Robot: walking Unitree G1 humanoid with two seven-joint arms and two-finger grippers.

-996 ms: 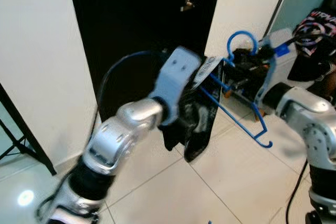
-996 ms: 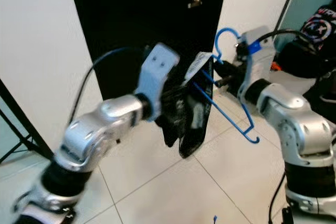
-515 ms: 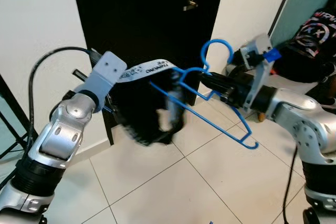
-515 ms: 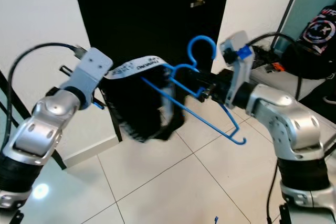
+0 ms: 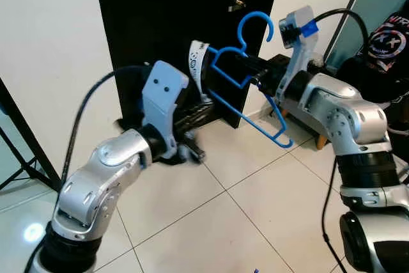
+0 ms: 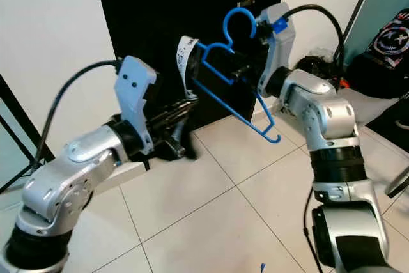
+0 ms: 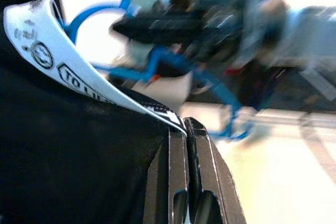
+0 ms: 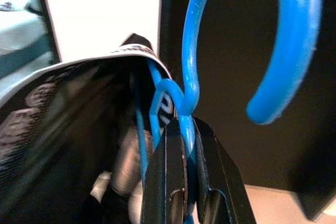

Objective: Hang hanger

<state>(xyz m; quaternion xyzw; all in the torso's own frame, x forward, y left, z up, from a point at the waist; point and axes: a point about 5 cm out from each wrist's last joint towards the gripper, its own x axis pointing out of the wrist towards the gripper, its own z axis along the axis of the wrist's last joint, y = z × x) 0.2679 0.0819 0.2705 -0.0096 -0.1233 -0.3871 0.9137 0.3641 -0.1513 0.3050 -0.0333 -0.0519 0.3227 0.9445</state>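
The blue plastic hanger (image 5: 246, 91) is up in the air in front of the black door (image 5: 172, 17); its hook (image 5: 255, 25) points up, near the small metal door handle (image 5: 237, 3); its long bottom bar slants down and away from the door, to a little hooked end over the floor.

The right gripper (image 8: 185, 145) holds the hanger; its two black fingers are pressed tight on the thin blue neck just under the hook; the right arm (image 5: 332, 110) reaches toward the door from the side away from the white wall (image 5: 51, 62).

A black piece of clothing (image 6: 167, 133) with a white printed band (image 5: 195, 62) hangs off the hanger's end nearest the white wall; the band loops over that blue shoulder, right in front of the door; the dark cloth droops down low, close to the door's bottom edge.

The left gripper (image 7: 185, 142) has its fingers squeezed together on the cloth, right where the white band ends; the left arm (image 5: 108, 177) comes up from the tiled floor (image 5: 255, 222) side toward the door.

Beside the door, past the right arm, sits a dark bundle with a round red, white and blue print (image 5: 388, 43).
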